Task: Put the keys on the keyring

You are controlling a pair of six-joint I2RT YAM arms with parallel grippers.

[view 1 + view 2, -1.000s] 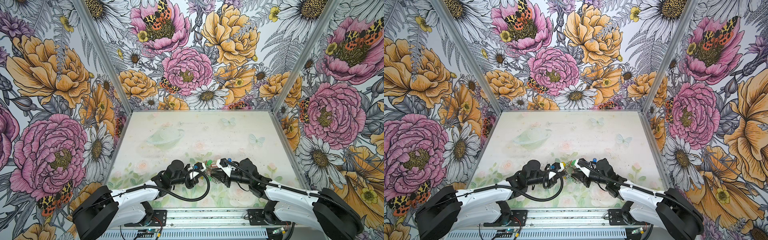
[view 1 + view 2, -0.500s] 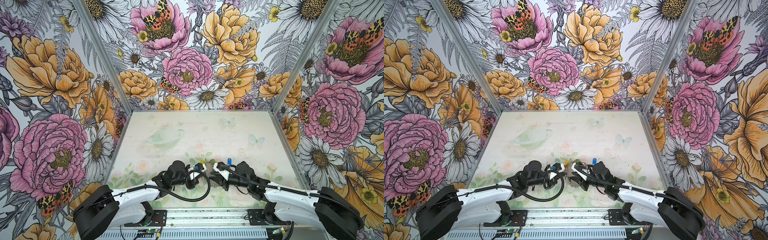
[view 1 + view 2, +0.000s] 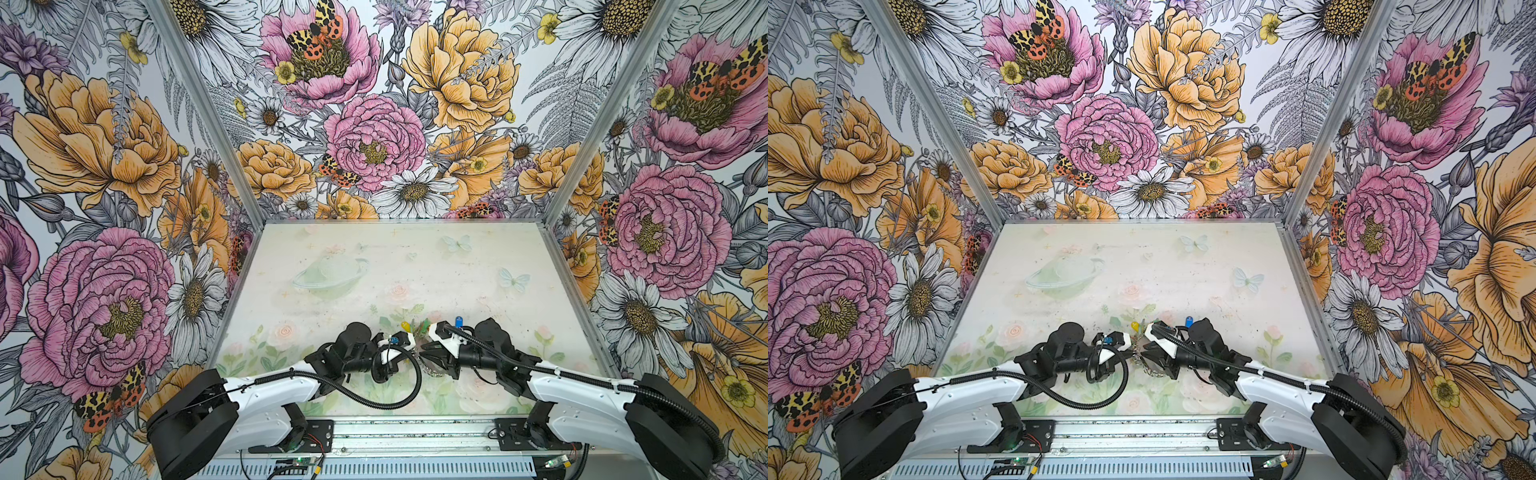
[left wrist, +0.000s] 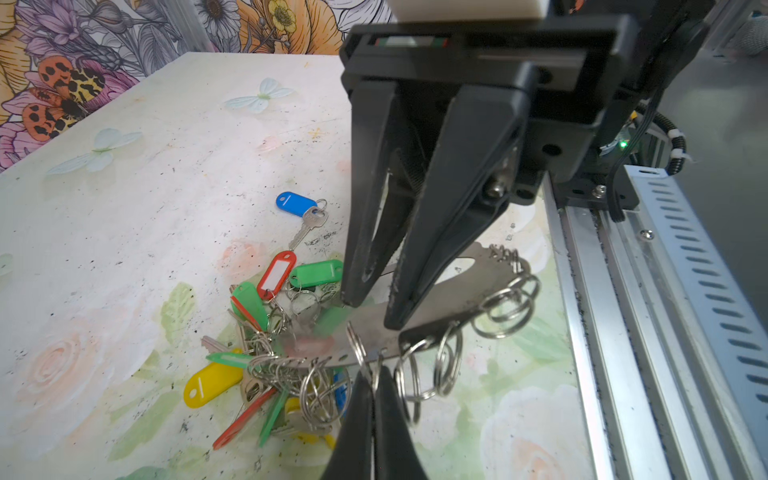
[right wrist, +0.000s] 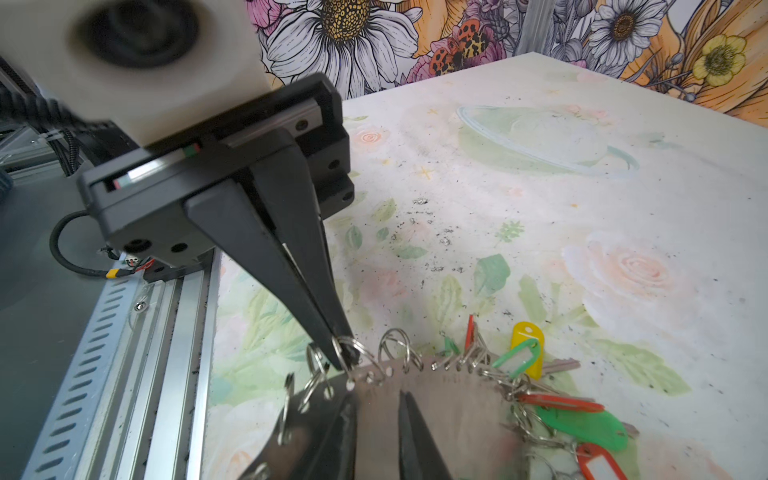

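The keyring (image 4: 440, 303), a flat grey band fringed with small silver rings, hangs tilted just above the table between both grippers. My left gripper (image 4: 372, 376) is shut on one small silver ring at its edge; the right wrist view shows those fingertips (image 5: 345, 357) pinching that ring. My right gripper (image 5: 378, 399) is closing on the band, seen opposite in the left wrist view (image 4: 372, 311). Several keys hang bunched from one end: red (image 4: 276, 274), green (image 4: 316, 272) and yellow (image 4: 212, 384). A blue-tagged key (image 4: 295, 203) lies apart on the table. In both top views the grippers (image 3: 417, 353) (image 3: 1136, 353) meet near the front.
The metal rail (image 4: 623, 332) along the table's front edge runs close under both wrists. Flowered walls (image 3: 374, 124) enclose the table on three sides. In a top view the blue tag (image 3: 458, 321) lies just behind the right wrist, and the yellow tag (image 3: 405, 326) shows behind the grippers.
The right gripper has edged closer to the left one and its jaws have narrowed onto the band. The left gripper has stayed shut on its ring.
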